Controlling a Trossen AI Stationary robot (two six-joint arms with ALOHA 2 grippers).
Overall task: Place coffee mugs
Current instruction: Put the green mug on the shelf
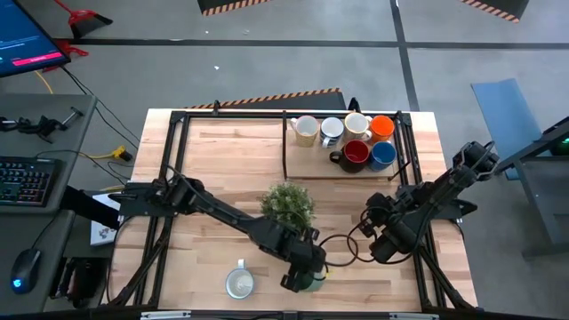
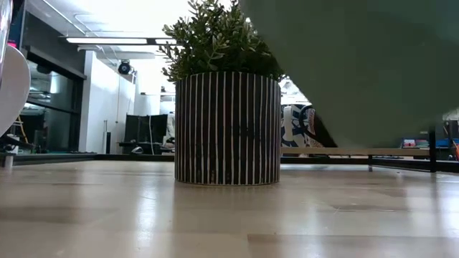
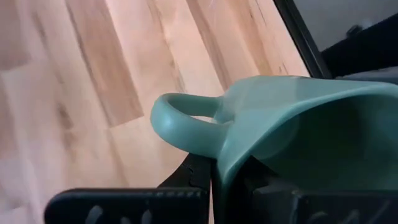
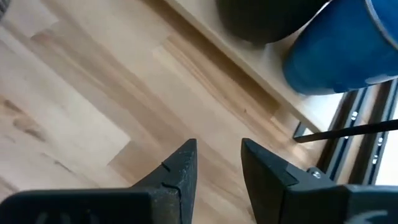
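Above the wooden tabletop (image 1: 213, 160), just in front of the potted plant (image 1: 288, 204), the left pincer (image 1: 302, 277) clenches a green mug (image 3: 298, 130). The right pincer (image 4: 217, 168), beside the plant, is released and empty.

My left end effector (image 1: 298, 281) grips a green mug (image 1: 310, 282) by its rim. A pale mug (image 1: 239, 283) stands beside it; six more mugs (image 1: 345, 140) cluster at the desk's far side.
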